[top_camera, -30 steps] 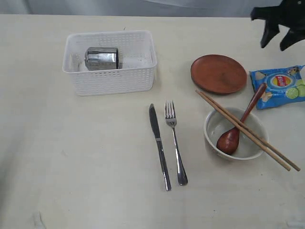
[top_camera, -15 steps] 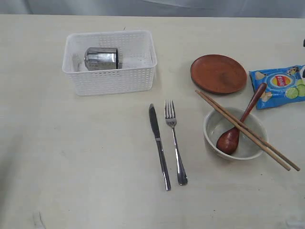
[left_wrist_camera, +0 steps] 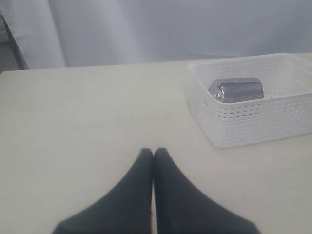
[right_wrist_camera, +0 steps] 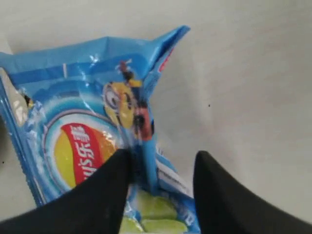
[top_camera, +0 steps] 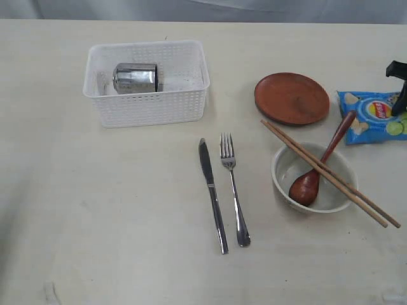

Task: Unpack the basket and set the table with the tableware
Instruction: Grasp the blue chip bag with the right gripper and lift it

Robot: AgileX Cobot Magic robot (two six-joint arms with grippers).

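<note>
Right gripper (right_wrist_camera: 161, 158) has come back into the exterior view at its right, low over the glossy blue chip bag (right_wrist_camera: 83, 107), fingers apart astride a crinkled fold. Left gripper (left_wrist_camera: 153, 155): fingers together, empty. The white lattice basket (top_camera: 147, 105) holds the cylindrical steel cup (top_camera: 135, 77) on its side. Knife (top_camera: 212, 194), fork (top_camera: 234, 190), round wooden plate (top_camera: 292, 98) and cream bowl (top_camera: 286, 168) lie on the pale table (top_camera: 95, 210).

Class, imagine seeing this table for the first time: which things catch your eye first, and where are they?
The bright blue chip bag at the right edge of the exterior view stands out, with the right gripper open over it. Then the white basket, upper left, holding a steel cup on its side.
</note>
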